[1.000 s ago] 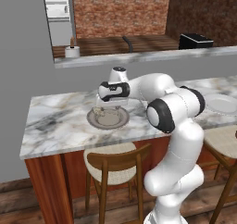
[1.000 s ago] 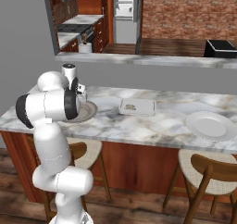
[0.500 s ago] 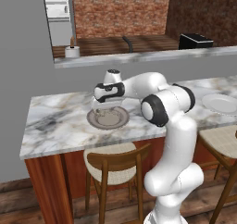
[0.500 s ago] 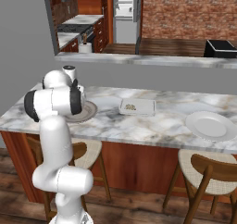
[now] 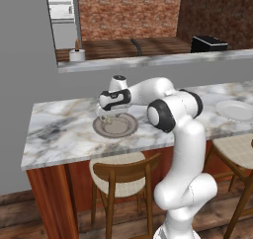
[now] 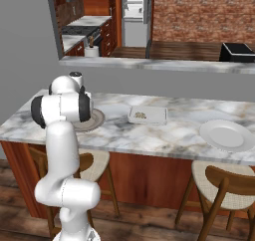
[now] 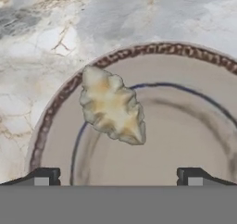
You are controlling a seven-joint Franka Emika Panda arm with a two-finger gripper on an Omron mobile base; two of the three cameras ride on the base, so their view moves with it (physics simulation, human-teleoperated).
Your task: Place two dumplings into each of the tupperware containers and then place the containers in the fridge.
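A: Where is the gripper (image 7: 115,177) now?

B: It hangs low over the round plate (image 5: 129,130), near the left end of the counter (image 5: 54,134). In the hand view its two tips stand wide apart, so the pincer is released and holds nothing.

A: And the dumpling (image 7: 112,108)?

B: It lies on the plate, close to the plate's rim, a little ahead of the tips and not yet between them.

A: How should the step be done well?

B: I think the hand must first move forward until the dumpling sits midway between the fingers, then go down and close gently. The dough looks soft and crimped, so a hard squeeze may deform it. So close to the rim, one finger could also strike the plate.

A: What do the other views add?

B: The right base view shows a container (image 6: 147,115) further along the counter, with small pale pieces already inside; how many, I cannot tell. It also shows a white plate (image 6: 227,135) toward the right end. In the left base view the arm hides that container.
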